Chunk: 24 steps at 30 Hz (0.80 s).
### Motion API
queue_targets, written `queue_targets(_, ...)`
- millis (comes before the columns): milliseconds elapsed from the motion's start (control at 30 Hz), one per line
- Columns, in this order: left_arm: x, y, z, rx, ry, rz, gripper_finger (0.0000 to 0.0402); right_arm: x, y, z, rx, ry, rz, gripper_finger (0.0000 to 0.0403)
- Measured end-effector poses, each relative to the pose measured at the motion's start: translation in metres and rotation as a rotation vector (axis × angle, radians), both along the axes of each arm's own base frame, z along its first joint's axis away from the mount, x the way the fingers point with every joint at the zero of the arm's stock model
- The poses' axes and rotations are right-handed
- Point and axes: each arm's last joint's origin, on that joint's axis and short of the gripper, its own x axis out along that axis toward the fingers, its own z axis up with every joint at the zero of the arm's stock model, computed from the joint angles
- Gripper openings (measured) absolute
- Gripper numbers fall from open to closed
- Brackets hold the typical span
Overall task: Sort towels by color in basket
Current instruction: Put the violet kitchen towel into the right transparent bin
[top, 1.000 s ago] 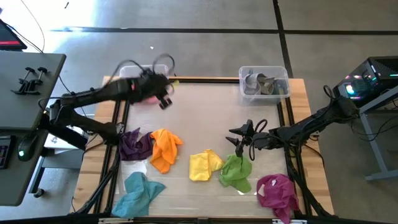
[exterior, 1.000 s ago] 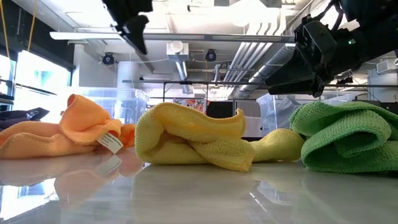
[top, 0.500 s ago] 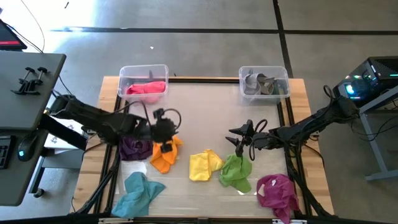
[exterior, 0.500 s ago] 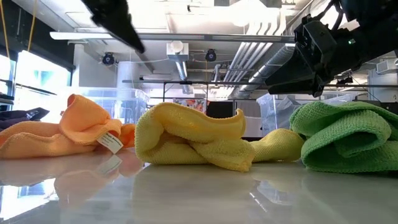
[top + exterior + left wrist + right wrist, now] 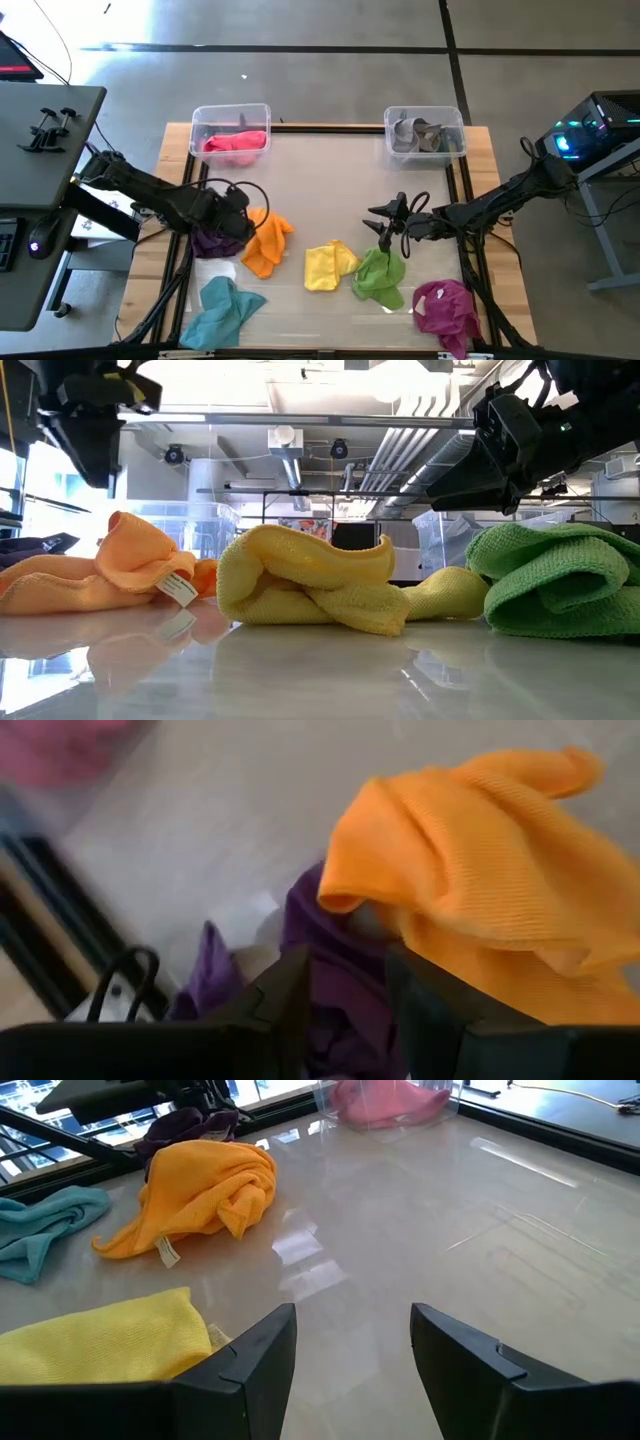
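The left gripper (image 5: 345,995), fingers apart, hangs over the purple towel (image 5: 215,238) at nine o'clock on the table (image 5: 330,170). Next, I think, it must drop and pinch. The right gripper (image 5: 383,232) waits open.

Glossy table (image 5: 330,180), six towels (image 5: 330,266), two clear bins (image 5: 231,131)

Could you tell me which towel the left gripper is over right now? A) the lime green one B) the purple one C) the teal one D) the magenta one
B: in the left wrist view the left gripper has its open fingers on either side of the purple towel, beside the orange towel.
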Motion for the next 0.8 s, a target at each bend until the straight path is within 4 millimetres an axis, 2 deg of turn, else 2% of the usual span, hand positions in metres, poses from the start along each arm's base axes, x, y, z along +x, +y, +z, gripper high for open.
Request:
queue_targets(267,0.002,0.000,-0.006,-0.024,-0.011,0.077,0.0169,0.000,0.000,0.000,-0.001,0.002,0.000,0.0192)
queue_targets(567,-0.016,0.002,-0.058,-0.192,0.121,0.220,0.0235,-0.001,0.000,-0.001,-0.006,0.017,0.000,0.0192)
queue_targets(800,-0.026,0.005,-0.080,-0.198,0.157,0.262,0.0239,-0.001,0.000,-0.002,-0.009,0.028,0.001,0.0192)
